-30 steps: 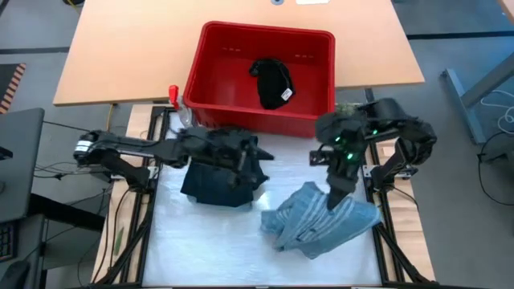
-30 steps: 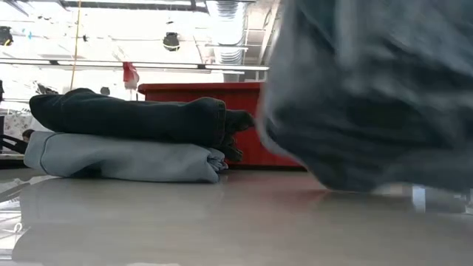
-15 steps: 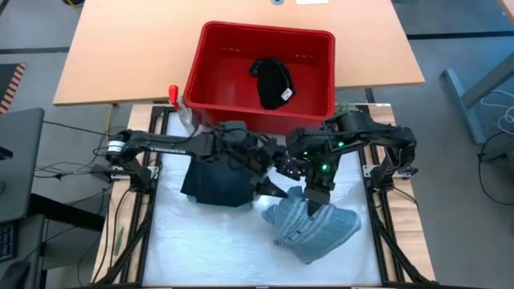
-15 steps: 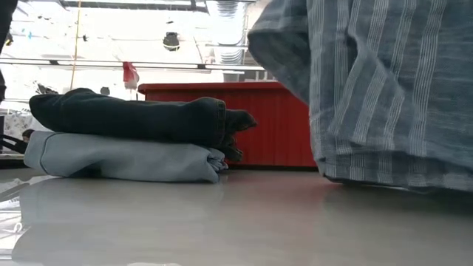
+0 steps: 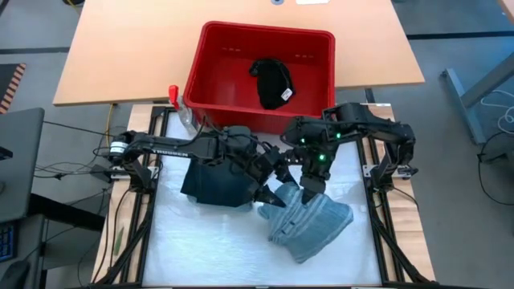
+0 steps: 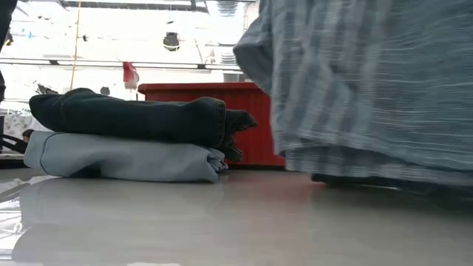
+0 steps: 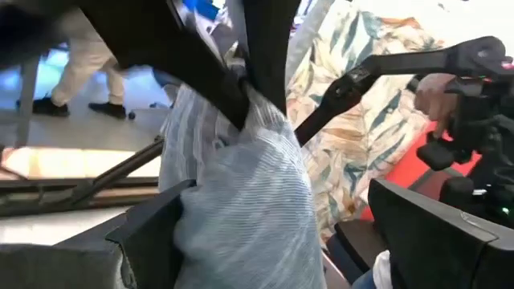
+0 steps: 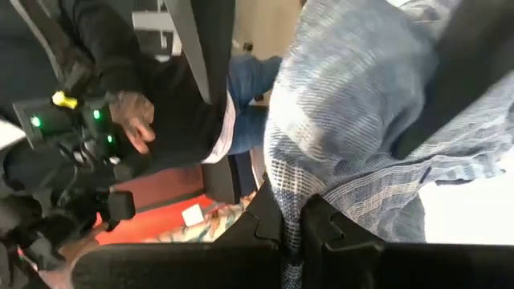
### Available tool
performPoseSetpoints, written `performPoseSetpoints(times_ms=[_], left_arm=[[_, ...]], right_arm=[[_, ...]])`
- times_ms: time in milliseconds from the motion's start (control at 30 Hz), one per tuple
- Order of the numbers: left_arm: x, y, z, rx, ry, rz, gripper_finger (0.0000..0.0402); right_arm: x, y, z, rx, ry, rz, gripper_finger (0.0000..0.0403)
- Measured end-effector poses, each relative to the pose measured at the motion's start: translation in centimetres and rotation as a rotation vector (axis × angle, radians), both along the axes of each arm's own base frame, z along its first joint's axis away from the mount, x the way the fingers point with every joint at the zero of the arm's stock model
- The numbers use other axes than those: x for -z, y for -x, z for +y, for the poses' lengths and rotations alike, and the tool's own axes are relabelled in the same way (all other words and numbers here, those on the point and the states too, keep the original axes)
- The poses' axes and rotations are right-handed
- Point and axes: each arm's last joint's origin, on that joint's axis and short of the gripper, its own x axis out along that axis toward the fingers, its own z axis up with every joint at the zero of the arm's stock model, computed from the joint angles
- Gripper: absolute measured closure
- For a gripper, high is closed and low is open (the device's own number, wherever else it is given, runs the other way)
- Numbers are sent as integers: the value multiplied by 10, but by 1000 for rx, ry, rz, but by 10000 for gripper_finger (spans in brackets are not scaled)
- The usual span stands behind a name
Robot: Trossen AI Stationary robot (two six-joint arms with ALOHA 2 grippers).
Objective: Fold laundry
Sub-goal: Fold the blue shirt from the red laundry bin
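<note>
The right gripper [image 5: 309, 189] pinches the striped garment [image 5: 309, 225] with closed fingers; the left gripper [image 5: 273, 195], fingers wide open, should grasp its hanging edge squarely.

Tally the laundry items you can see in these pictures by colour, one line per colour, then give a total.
Grey-blue striped: 1, the striped garment, held up by the right gripper.
Dark navy: 1, the navy garment, on top of the folded stack.
Light blue: 1, the light blue garment, under the navy one.
Black: 1, the black garment, in the red basket.
Total: 4
</note>
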Motion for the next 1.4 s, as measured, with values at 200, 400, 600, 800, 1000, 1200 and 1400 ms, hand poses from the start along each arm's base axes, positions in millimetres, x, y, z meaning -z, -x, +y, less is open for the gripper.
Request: performPoseSetpoints(times_ms=[200, 400, 600, 800, 1000, 1200, 1400], left_arm=[[7, -2, 1, -93, -20, 67, 77], [7, -2, 3, -135, -23, 66, 222], [6, -2, 5, -100, -21, 51, 383], [7, 1, 4, -40, -2, 93, 394], [-17, 32, 7, -131, -107, 98, 395], [-28, 69, 13, -298, -203, 171, 395], [-33, 86, 17, -433, -221, 215, 396]], right_arm=[[0, -1, -7, 12, 12, -17, 372], [0, -1, -5, 4, 8, -16, 371], [0, -1, -5, 1, 8, -17, 355], [0, -1, -10, -28, 25, -68, 300], [-1, -1, -23, -30, 72, -130, 201], [-26, 37, -39, 115, 245, -226, 148], [-54, 79, -33, 332, 534, -374, 145]])
